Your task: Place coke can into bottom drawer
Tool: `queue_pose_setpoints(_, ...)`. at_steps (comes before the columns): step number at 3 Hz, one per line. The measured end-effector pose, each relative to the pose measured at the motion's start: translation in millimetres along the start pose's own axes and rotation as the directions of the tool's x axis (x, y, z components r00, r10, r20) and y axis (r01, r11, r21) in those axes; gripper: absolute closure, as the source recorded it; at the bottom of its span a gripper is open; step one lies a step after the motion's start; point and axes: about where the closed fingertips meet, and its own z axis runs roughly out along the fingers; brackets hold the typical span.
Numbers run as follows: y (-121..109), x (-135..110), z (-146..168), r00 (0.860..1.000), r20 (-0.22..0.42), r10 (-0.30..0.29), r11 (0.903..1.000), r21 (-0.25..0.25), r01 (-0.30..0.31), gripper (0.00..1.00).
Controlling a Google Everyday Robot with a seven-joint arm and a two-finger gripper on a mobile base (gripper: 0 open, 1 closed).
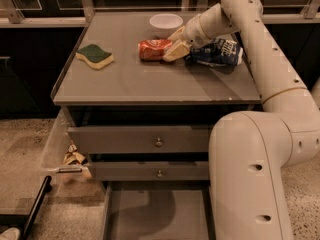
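The coke can (pixel 152 49) lies on its side on the grey cabinet top (pixel 150 81), just in front of a white bowl. My gripper (pixel 173 42) is at the can's right end, with one cream finger behind it and one in front, jaws apart around that end. The fingertips (pixel 173 51) look to be touching or nearly touching the can. The bottom drawer (pixel 150 216) is pulled out at the foot of the cabinet, a flat grey tray with nothing in it. My arm hides the drawer's right part.
A white bowl (pixel 166 23) stands behind the can. A blue-and-white snack bag (pixel 220 53) lies right of the gripper. A green-and-yellow sponge (pixel 94 56) lies at the left. Two shut drawers with knobs (pixel 159 142) sit above the open one. Crumpled litter (pixel 74 158) lies left of the cabinet.
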Motion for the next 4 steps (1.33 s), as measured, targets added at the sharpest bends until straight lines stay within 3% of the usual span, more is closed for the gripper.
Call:
queue_pose_setpoints(1, 0, 0, 0, 1.000, 0.000, 0.000, 1.0000, 0.000, 0.000, 0.88)
queue_pose_setpoints(2, 0, 0, 0, 1.000, 0.000, 0.000, 1.0000, 0.000, 0.000, 1.00)
queue_pose_setpoints(4, 13, -9, -13, 0.999, 0.005, -0.041, 0.9991, -0.014, 0.041, 1.00)
